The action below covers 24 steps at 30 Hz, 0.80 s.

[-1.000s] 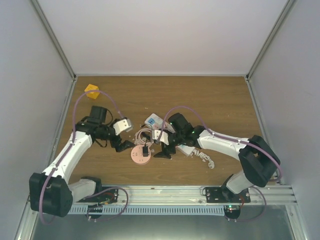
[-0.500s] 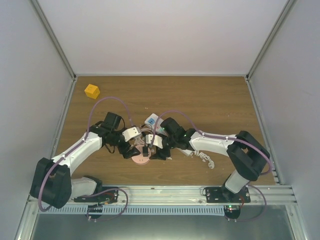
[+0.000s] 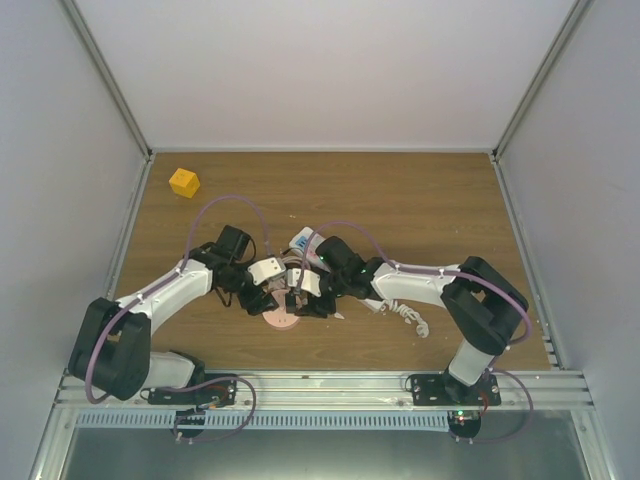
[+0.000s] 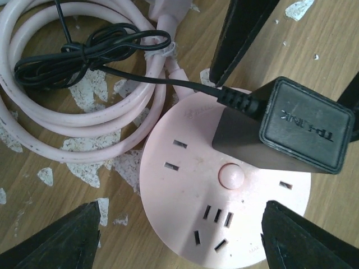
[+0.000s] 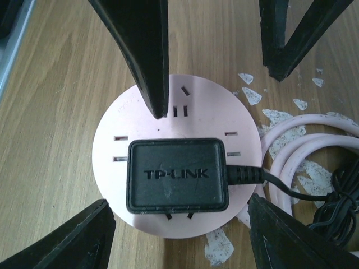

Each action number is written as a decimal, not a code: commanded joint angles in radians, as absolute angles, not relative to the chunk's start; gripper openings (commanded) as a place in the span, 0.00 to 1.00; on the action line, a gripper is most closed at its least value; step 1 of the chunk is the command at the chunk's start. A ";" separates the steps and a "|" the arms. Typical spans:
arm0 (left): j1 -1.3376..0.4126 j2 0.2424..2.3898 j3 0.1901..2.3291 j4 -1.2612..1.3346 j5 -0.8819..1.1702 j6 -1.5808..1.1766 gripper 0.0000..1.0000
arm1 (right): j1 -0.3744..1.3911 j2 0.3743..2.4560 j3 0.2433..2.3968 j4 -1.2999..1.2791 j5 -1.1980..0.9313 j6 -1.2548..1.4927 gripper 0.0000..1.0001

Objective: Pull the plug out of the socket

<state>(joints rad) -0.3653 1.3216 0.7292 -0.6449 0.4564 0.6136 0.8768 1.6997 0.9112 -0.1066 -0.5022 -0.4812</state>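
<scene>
On the socket (image 5: 196,106), a pink round disc towards the near edge of the table (image 3: 420,200), the black plug (image 5: 176,175) sits fully seated, so the pull itself is not yet done. The left gripper (image 4: 180,207) hangs over the socket with its 2 fingers spread wide, 1 on each side of the disc. The right gripper (image 5: 179,199) is over the socket from the opposite side, likewise spread, flanking the plug but not closed on it. Neither holds anything. What is left, by my judgement, is to steady the socket, close on the plug and lift it clear. Just beyond the socket lies a coiled pink cord (image 4: 84,112), with the plug's black lead (image 4: 84,50) bundled across it. Far beyond the socket, to its left, sits a yellow block (image 3: 183,182).
</scene>
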 commanded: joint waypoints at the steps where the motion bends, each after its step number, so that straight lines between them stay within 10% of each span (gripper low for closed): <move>1: -0.391 1.351 0.717 -0.606 0.443 0.632 0.78 | 0.888 1.730 0.957 -0.066 -0.509 -0.469 0.66; 24: -0.453 1.422 0.679 -0.597 0.293 0.654 0.73 | 0.904 1.715 0.960 -0.061 -0.554 -0.465 0.31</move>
<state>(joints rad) -0.4412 1.3941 0.7074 -0.5938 0.3683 0.6228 0.8986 1.7355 0.9386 -0.0860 -0.5152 -0.4717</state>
